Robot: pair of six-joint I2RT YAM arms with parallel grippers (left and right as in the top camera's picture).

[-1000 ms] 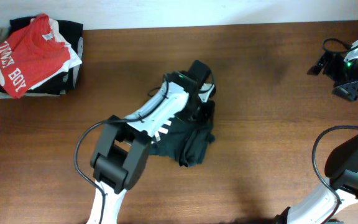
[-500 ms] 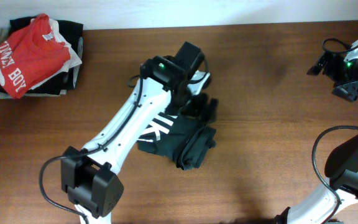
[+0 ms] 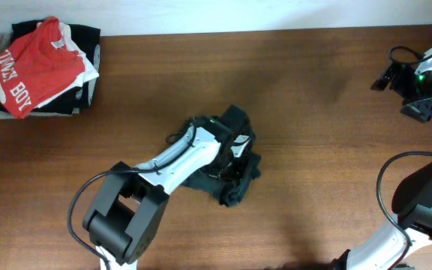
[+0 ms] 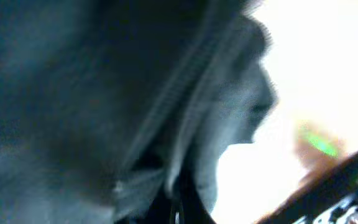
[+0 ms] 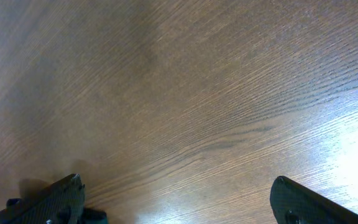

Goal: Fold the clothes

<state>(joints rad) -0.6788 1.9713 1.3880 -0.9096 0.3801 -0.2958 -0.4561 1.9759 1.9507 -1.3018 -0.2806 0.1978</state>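
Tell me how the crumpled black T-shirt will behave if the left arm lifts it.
Probably floppy: the black T-shirt lies in a crumpled heap, so it should sag from one grip. Likely light: thin folds. Pushed, it may bunch on the wooden table.

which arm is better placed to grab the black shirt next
Left, likely. The left pincer is over the crumpled black T-shirt, its wrist view full of dark fabric. The right pincer hangs open over bare table, far off to the side.
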